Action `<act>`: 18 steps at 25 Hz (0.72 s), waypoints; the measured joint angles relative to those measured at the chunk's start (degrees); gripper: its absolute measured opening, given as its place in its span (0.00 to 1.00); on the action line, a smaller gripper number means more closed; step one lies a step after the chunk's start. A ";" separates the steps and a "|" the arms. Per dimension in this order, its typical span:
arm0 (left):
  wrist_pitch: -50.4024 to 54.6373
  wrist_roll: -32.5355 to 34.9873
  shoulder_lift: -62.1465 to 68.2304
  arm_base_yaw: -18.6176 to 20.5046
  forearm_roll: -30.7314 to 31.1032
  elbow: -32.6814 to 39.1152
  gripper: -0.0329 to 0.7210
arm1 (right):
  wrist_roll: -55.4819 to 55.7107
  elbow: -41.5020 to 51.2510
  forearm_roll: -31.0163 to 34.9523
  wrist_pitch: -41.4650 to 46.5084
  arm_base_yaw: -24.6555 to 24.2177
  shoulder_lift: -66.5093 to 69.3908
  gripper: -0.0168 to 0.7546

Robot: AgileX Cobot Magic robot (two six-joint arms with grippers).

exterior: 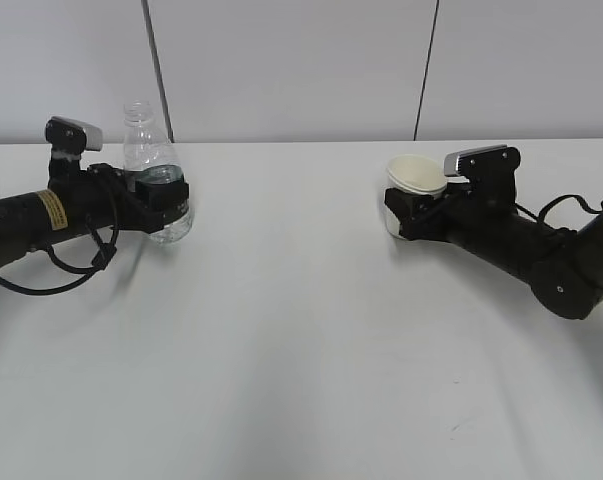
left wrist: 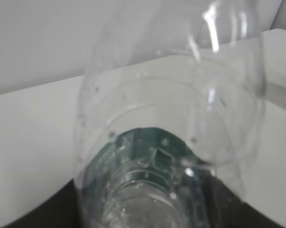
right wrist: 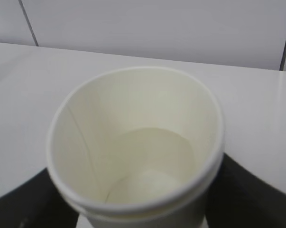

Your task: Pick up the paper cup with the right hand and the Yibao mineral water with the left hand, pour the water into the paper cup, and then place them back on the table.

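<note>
Bottle (exterior: 153,170) clamped in left end effector (exterior: 159,200); cup (exterior: 414,180) in right (exterior: 413,212); wide bare table (exterior: 301,350) between.

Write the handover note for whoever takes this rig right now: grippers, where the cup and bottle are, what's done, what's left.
Left gripper: closed around the Yibao mineral water, bottle upright, no cap.
Right gripper: closed around the paper cup, mouth up.
Bottle at the left, cup at the right, far apart; whether either is lifted off the table is unclear.
Done: both grasped, water poured.
The cup holds water; the right wrist view shows it.
Left: make sure both are set down, let go of both and draw back.
</note>
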 joint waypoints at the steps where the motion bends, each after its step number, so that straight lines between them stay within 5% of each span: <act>1: 0.00 0.00 0.00 0.00 0.00 0.00 0.48 | 0.00 0.00 0.00 0.00 0.00 0.00 0.71; 18: 0.05 0.00 0.00 0.00 0.00 0.00 0.48 | 0.00 0.00 0.10 1.61 0.00 0.00 0.83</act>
